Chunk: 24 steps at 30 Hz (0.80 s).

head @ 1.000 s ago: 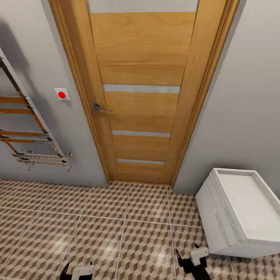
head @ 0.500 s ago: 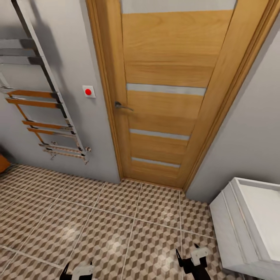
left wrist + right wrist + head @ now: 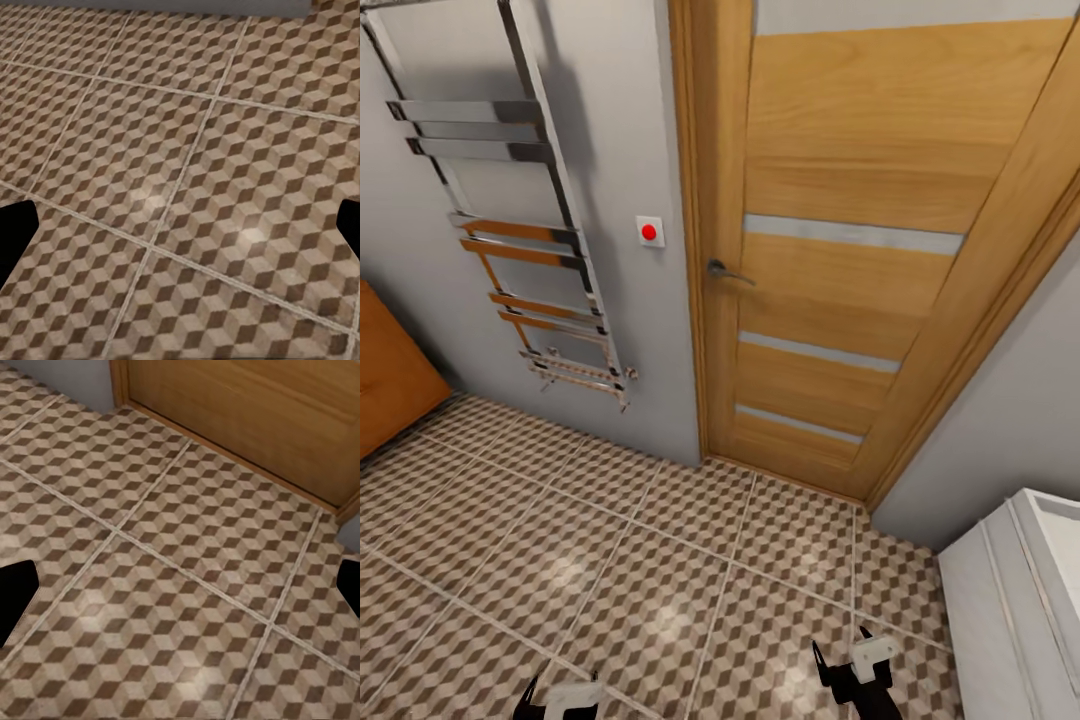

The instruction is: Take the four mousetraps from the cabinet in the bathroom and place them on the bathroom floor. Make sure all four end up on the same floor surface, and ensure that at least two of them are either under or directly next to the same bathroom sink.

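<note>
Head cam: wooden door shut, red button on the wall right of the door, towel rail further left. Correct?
Not quite. The red button sits left of the door, between it and the towel rail, as the head view shows. The rest holds.

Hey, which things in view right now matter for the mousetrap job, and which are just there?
For the job:
cabinet, its end at the head view's left edge
bathroom floor
bathroom sink

Just there:
door
towel rail
red wall button

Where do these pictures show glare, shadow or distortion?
Head view: the towel rail casts a dark shadow on the wall, and the door leans, wide-angle. Both wrist views: soft pale glare on the bathroom floor tiles.
</note>
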{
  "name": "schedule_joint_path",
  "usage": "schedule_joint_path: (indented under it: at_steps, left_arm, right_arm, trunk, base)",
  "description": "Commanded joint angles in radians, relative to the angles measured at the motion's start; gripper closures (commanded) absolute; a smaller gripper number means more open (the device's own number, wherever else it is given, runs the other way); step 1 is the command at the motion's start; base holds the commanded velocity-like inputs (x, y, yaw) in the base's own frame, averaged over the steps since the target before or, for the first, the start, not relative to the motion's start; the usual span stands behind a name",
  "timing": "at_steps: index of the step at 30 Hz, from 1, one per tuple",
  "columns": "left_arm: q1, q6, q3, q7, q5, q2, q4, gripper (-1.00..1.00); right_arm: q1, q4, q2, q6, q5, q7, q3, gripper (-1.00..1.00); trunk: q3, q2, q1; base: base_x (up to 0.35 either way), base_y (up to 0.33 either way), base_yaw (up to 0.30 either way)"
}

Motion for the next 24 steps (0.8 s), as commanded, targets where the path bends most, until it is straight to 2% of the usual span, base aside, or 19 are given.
schedule_joint_path:
  at_steps: [1, 24]
  left_arm:
    - [-0.001, 0.0, -0.008, 0.01, 0.003, 0.001, -0.004, -1.0]
    - [0.0, 0.0, -0.008, 0.01, 0.003, 0.001, -0.004, -1.0]
  right_arm:
    - [0.0, 0.0, 0.0, -0.002, -0.003, -0.006, 0.009, -1.0]
    - [0.0, 0.0, 0.0, -0.002, -0.003, -0.006, 0.009, -1.0]
  trunk:
    - [-0.002, -0.002, 0.0]
    - [-0.002, -0.002, 0.0]
  base:
    - [0.0, 0.0, 0.288]
    - [0.0, 0.0, 0.288]
